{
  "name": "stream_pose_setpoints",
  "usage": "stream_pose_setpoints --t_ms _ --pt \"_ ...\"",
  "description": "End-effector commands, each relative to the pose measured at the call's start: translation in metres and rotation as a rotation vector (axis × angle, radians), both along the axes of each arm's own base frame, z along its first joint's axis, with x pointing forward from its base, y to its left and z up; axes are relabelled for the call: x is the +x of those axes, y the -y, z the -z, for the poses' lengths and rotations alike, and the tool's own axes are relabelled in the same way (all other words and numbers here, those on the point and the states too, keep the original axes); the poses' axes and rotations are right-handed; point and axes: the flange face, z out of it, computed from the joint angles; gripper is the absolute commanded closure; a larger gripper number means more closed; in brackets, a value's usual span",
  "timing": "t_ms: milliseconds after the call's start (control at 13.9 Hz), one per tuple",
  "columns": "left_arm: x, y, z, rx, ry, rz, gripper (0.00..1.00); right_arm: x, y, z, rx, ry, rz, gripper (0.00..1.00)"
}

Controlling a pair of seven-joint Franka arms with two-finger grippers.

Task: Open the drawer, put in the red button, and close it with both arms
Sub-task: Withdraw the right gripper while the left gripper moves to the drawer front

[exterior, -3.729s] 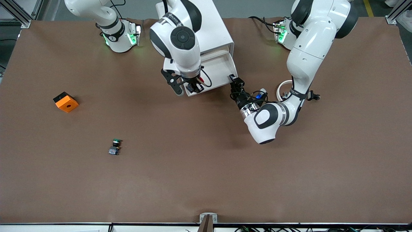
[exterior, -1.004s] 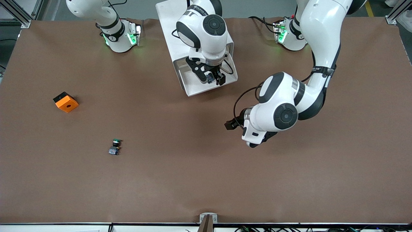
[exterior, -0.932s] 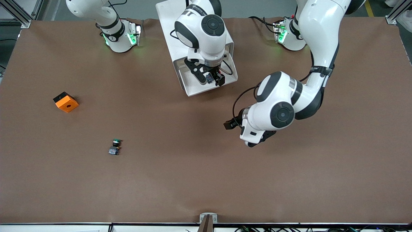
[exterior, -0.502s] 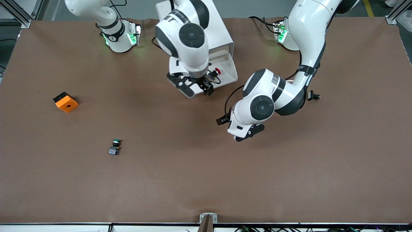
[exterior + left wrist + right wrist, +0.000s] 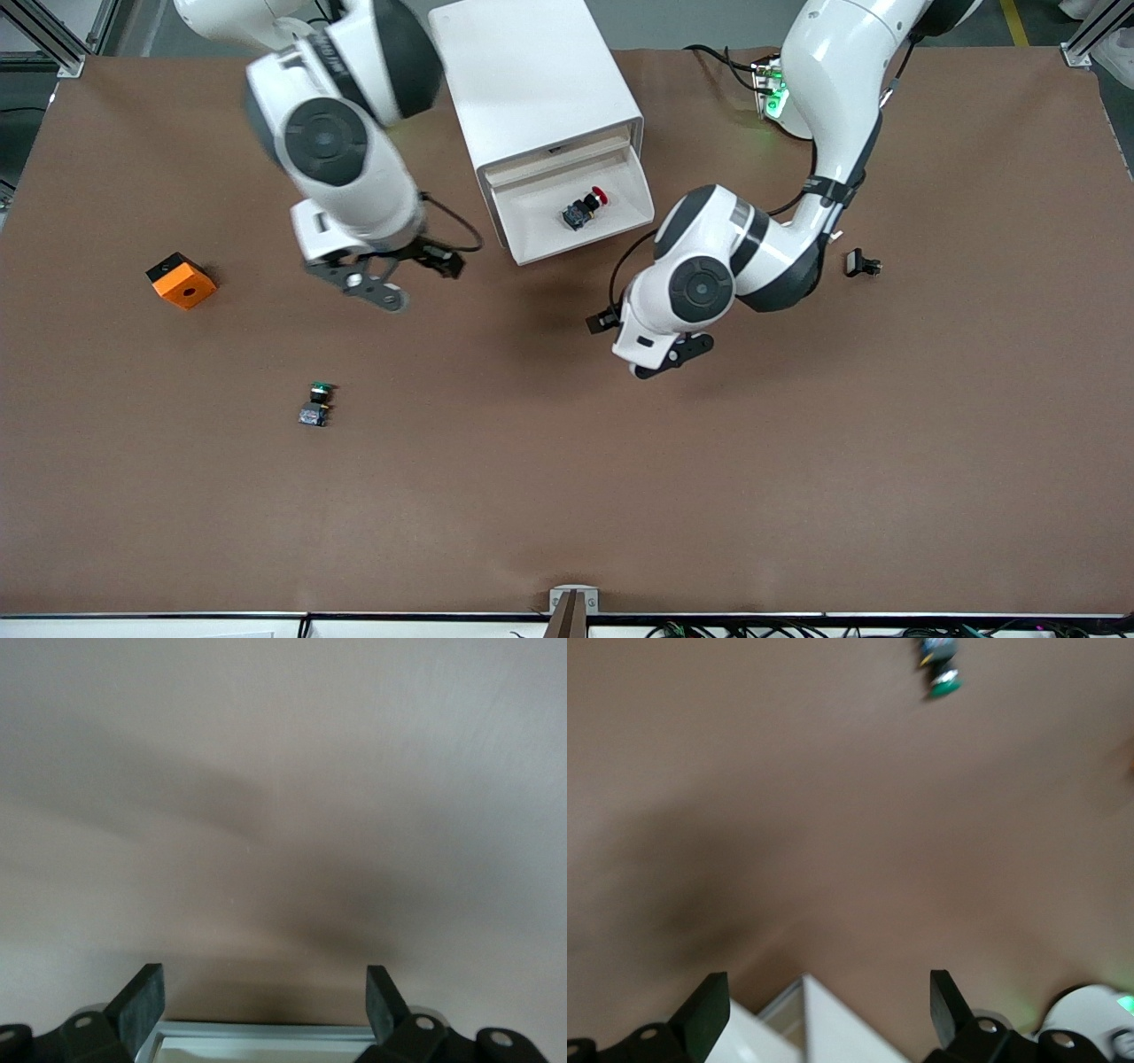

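1. Front view: I see the drawer (image 5: 574,213) pulled out of the cabinet (image 5: 535,71), and the red button (image 5: 585,207) lying inside it, so opening and placing look done; closing with both arms is what I judge remains.
2. Front view: my right gripper (image 5: 390,270) hangs over bare table toward the right arm's end, beside the cabinet. My left gripper (image 5: 640,341) is over the table, clear of the drawer's front edge. The green-capped button (image 5: 315,404), the orange block (image 5: 181,280) and a small black part (image 5: 861,263) all lie well apart from the drawer, so both arms have open room to reach its front.
3. Left wrist view: the left gripper's fingers (image 5: 142,1001) are spread wide with nothing between them, over plain table.
4. Right wrist view: the right gripper's fingers (image 5: 704,1010) are likewise spread and empty; the green-capped button shows farther off.
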Motion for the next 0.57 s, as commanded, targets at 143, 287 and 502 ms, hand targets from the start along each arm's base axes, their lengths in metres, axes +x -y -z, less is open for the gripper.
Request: stream_pose_setpoints --t_ms 143,287,502 --pt "-0.044 0.025 0.002 0.031 0.003 0.084 0.00 0.015 0.095 -0.030 0.023 -0.045 -0.138 0.00" --pt "-0.053 0.035 0.003 0.030 0.002 0.104 0.00 0.022 0.142 -0.031 0.048 -0.093 -0.211 0.00" --pt "-0.067 0.047 0.005 0.034 -0.002 0.132 0.00 0.032 0.207 -0.031 0.083 -0.134 -0.356 0.00"
